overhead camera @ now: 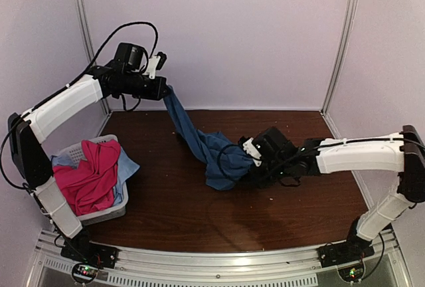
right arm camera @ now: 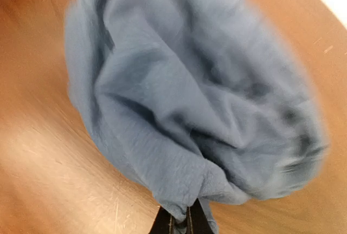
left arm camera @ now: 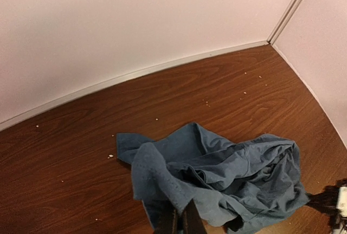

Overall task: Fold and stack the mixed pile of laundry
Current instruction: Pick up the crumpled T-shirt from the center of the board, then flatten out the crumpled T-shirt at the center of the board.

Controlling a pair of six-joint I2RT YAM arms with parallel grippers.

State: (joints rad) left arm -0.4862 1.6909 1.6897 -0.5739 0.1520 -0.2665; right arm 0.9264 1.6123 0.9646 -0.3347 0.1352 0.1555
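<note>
Both pairs of jaws are clamped on cloth. The left gripper (overhead camera: 166, 92), raised high near the back left corner, pinches one end of the dark blue T-shirt (overhead camera: 211, 149). The right gripper (overhead camera: 248, 159), low over the middle of the table (overhead camera: 199, 224), pinches a bunched fold at the other end (its wrist view is blurred, but the fingers meet with fabric squeezed between them).

Nearest the viewer, a grey metal rail (overhead camera: 219, 264) runs along the front edge, with both arm bases bolted to it. Beyond it lies the table, a dark brown wood-grain surface, slightly glossy and dotted with small pale specks.

At the near left a white slotted basket (overhead camera: 106, 217) sits on the table. A pink shirt (overhead camera: 89, 177) is heaped in it, and a pale blue cloth (overhead camera: 127, 165) spills over its right rim.

Farther back, around the middle of the table, the lower part of the T-shirt rests crumpled on the wood. The rest rises as a narrow twisted band, up and to the left, to the raised gripper.

Plain pale walls (overhead camera: 232, 34) close off the back and sides. A light strip (left arm camera: 162, 67) runs where wall meets table, and metal posts (overhead camera: 343, 41) stand in the far corners.
</note>
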